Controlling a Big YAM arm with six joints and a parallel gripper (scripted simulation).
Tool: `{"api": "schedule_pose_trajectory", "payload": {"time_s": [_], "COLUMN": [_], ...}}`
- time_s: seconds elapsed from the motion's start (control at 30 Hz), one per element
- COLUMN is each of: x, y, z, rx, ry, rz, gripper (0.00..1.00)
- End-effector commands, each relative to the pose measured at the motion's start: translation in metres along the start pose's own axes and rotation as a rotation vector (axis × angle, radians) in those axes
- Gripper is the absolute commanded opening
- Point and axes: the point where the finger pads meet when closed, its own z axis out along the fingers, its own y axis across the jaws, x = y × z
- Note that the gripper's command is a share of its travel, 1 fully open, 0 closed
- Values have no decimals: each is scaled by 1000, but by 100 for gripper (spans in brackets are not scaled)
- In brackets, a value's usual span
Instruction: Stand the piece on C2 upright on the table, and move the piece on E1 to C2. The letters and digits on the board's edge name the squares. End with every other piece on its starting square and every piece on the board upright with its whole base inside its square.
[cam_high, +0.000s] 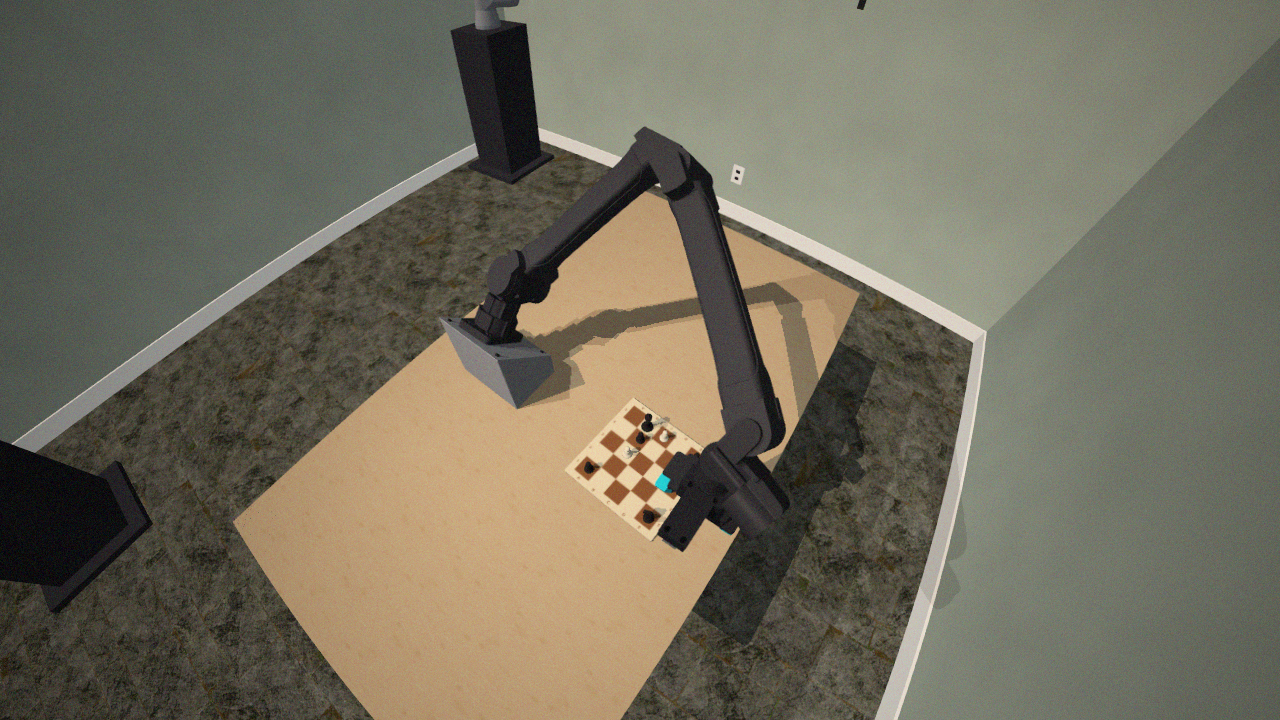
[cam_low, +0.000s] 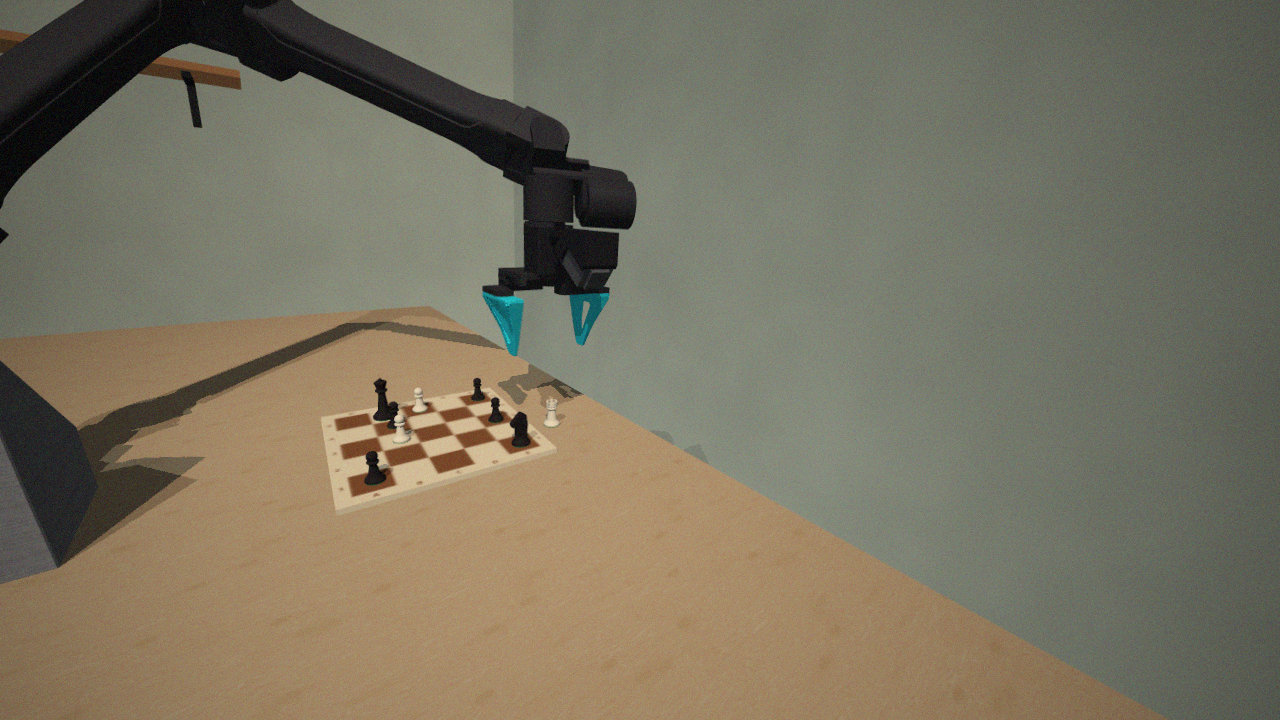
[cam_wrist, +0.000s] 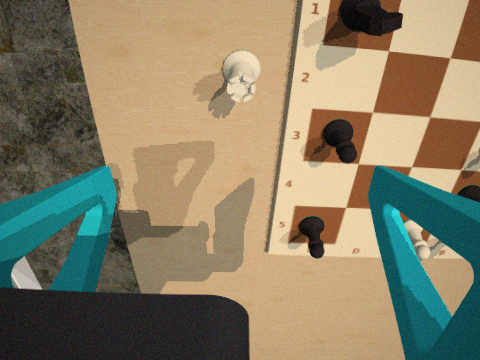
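A white piece (cam_wrist: 240, 75) stands upright on the table just off the board's edge beside row 2; it also shows in the exterior view (cam_low: 551, 412). A black knight-like piece (cam_wrist: 364, 11) stands on E1, and is also visible in the exterior view (cam_low: 520, 429). My gripper (cam_low: 546, 346) is open and empty, raised well above the table over the board's (cam_low: 434, 436) edge. In the wrist view my gripper (cam_wrist: 242, 180) has its teal fingers wide apart. Square C2 lies partly inside the wrist view.
Black pawns stand on E3 (cam_wrist: 339, 136) and E5 (cam_wrist: 311, 231). A white piece (cam_wrist: 420, 243) is partly hidden behind my right finger. Several more pieces, among them a tall black one (cam_low: 381, 399), stand further along the board. The table's edge runs close to the white piece. The arm's base (cam_high: 496, 358) stands beyond the board.
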Motion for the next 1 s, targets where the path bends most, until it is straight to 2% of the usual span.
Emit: {"api": "schedule_pose_trajectory", "payload": {"time_s": [0.0, 0.47, 0.67, 0.8, 0.97], "x": [5, 5, -2, -16, -18], "y": [13, 12, -1, -4, -12], "z": [1, 2, 6, -13, -23], "rx": [-5, -4, 8, -26, -37], "ry": [-7, -7, -2, -11, -27], "rz": [-39, -41, -69, -199, -521], "gripper": [100, 100, 100, 100, 100]}}
